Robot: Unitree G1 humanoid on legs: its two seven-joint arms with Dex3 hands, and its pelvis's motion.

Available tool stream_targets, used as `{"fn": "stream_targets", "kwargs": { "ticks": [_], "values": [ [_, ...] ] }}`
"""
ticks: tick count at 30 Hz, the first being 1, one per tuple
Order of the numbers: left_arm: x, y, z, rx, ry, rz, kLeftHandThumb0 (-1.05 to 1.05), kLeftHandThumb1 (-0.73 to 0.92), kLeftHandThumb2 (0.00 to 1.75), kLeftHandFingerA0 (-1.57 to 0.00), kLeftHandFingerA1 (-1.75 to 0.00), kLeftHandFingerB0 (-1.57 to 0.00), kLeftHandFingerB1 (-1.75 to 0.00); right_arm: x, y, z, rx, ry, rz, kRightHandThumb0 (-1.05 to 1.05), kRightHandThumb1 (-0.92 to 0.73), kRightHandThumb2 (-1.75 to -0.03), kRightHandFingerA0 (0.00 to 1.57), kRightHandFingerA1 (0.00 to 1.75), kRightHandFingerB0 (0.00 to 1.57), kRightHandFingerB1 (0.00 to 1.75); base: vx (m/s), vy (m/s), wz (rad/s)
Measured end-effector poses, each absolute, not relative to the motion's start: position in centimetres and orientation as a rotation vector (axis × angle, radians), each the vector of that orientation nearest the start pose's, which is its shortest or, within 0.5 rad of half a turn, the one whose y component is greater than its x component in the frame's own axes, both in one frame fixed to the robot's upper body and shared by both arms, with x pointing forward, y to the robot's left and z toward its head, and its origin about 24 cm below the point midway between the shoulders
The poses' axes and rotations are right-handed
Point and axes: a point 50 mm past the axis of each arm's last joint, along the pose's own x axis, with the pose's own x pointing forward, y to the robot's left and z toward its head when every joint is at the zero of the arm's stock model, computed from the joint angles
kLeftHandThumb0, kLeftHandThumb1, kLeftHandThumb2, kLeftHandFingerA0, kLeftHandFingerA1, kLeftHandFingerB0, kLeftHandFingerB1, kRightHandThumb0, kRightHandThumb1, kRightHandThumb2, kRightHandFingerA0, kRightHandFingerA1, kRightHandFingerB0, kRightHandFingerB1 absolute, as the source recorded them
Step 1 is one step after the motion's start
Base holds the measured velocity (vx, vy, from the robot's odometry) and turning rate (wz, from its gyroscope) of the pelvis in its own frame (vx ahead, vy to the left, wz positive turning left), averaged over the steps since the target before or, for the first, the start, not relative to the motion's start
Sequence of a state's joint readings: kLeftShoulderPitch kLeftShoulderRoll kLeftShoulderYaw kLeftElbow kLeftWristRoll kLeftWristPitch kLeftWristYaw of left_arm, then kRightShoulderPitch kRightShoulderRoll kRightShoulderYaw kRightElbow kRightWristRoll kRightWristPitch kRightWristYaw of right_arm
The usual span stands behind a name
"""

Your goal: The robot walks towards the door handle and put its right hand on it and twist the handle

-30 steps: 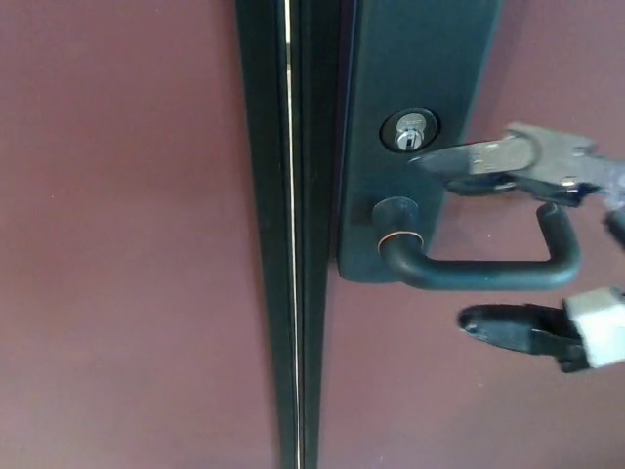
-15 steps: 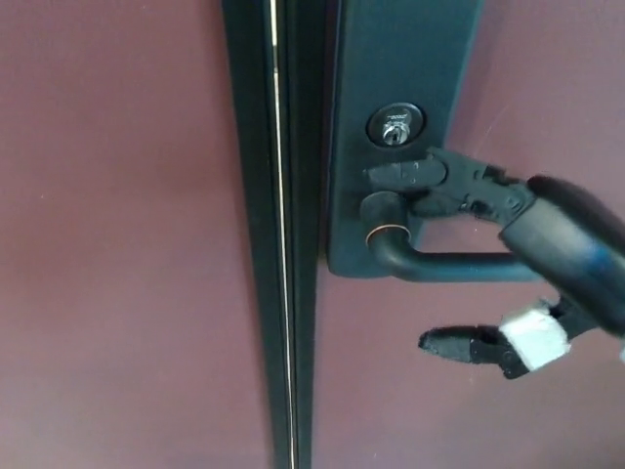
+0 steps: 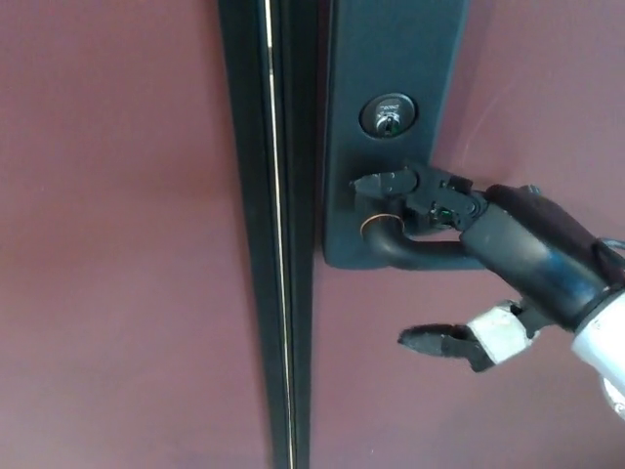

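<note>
One dark vertical door edge strip point(image 3: 278, 234) runs top to bottom at the left of centre, with a thin bright line down its middle, and maroon door surface point(image 3: 117, 244) lies on both sides of it. Moving right, I see the tall dark metal backplate point(image 3: 391, 49) fixed to the door, just beside that strip. Up on the plate sits the round silver keyhole cylinder point(image 3: 388, 113). Below it is the task's thing, the black lever door handle with a copper ring at its base point(image 3: 391, 242), curving out of the plate and running off to the right.

Now my right robot hand point(image 3: 469, 264) comes in from the right. Its upper fingers point(image 3: 391, 182) lie along the top of the lever, right by the base, touching it, with the dark palm covering the lever's outer length. My thumb point(image 3: 435, 341) sticks out below, well apart from the lever and pointing left, so the hand is draped over the handle from above and not wrapped around it. My left robot hand does not show.
</note>
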State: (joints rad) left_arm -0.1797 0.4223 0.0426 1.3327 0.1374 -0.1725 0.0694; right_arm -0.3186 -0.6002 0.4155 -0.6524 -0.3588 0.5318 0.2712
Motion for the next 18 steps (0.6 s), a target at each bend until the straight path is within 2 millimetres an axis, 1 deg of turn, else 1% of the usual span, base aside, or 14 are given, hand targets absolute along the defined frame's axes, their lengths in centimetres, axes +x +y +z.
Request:
{"fn": "stream_targets", "kwargs": {
  "ticks": [9,15,18],
  "values": [
    [15.5,31.3,-11.2,0.495,0.959,0.237,-0.30,0.53,0.56,-0.57,-0.44,-0.43,-0.38,24.2,-11.5,18.0,-0.968,-0.310,0.445,-0.59,-0.51,-0.56,0.17,0.32,0.20,0.29,0.00,0.000,0.00],
    [15.5,31.3,-11.2,0.499,0.960,0.234,-0.30,0.53,0.56,-0.56,-0.44,-0.43,-0.38,22.9,-12.5,18.6,-0.967,-0.320,0.406,-0.60,-0.51,-0.55,0.17,0.32,0.20,0.29,0.00,0.000,0.00],
    [15.5,31.3,-11.2,0.503,0.960,0.231,-0.30,0.53,0.56,-0.56,-0.44,-0.43,-0.38,22.2,-13.3,19.5,-0.975,-0.339,0.365,-0.62,-0.51,-0.55,0.18,0.32,0.21,0.29,0.00,0.000,0.00]
  ]
}}
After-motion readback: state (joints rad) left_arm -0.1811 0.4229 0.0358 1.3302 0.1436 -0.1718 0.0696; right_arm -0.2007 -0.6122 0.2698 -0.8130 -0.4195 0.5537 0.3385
